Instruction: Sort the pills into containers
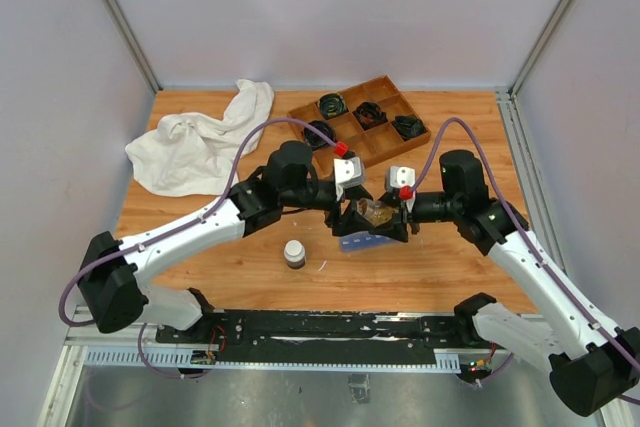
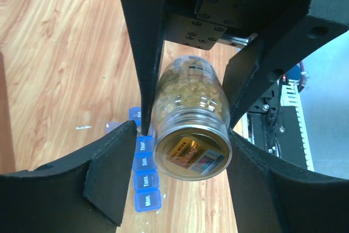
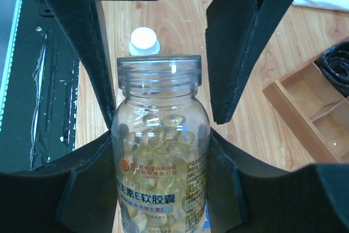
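Overhead, the arms meet nose to nose and little else is plain. The left gripper (image 2: 184, 135) stands released, its fingers (image 3: 240, 42) on either side of the neck of a clear pill bottle (image 2: 191, 102), with a gap on one side. Its own camera shows the blue pill organizer (image 2: 145, 173) lying on the table below those fingers. The right wrist view shows the bottle's capped top, the pale yellow pills (image 3: 163, 132) heaped inside, and the right gripper (image 3: 161, 145) clenched on the body. Beyond its fingertips stands a small white-capped bottle (image 3: 144, 39).
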### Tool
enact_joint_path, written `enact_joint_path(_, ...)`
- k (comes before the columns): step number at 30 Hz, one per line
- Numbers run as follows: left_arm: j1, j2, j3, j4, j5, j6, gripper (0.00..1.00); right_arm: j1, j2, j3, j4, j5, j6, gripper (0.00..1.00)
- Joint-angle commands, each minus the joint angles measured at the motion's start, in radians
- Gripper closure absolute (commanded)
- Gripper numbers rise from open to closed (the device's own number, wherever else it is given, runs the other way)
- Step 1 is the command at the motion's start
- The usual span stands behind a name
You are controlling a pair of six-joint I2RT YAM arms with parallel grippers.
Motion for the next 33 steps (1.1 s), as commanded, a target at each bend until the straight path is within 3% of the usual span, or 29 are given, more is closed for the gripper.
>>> enact_joint_path(1, -0.006, -0.049, 0.018, -0.002, -0.055, 0.031, 0.27, -0.027, -0.016, 0.037, 0.063, -0.07, 0.014, 0.95)
enact_joint_path(7, -0.006, -0.075, 0.002, -0.016, -0.052, 0.05, 0.17, -0.029, -0.014, 0.037, 0.062, -0.071, 0.014, 0.95)
enact_joint_path(8, -0.006, -0.078, 0.002, -0.022, -0.057, 0.051, 0.1, -0.029, -0.014, 0.037, 0.062, -0.072, 0.014, 0.95)
enact_joint_path(12, -0.006, -0.089, 0.0, -0.029, -0.067, 0.05, 0.01, -0.029, -0.013, 0.036, 0.062, -0.073, 0.014, 0.95)
enact_joint_path(26, -0.006, -0.239, -0.114, 0.047, -0.062, -0.066, 0.01, -0.034, -0.013, 0.034, 0.061, -0.074, 0.013, 0.95)
enact_joint_path(33, -0.006, -0.354, -0.23, 0.203, -0.166, -0.276, 0.01, -0.036, -0.01, 0.034, 0.062, -0.076, 0.013, 0.94)
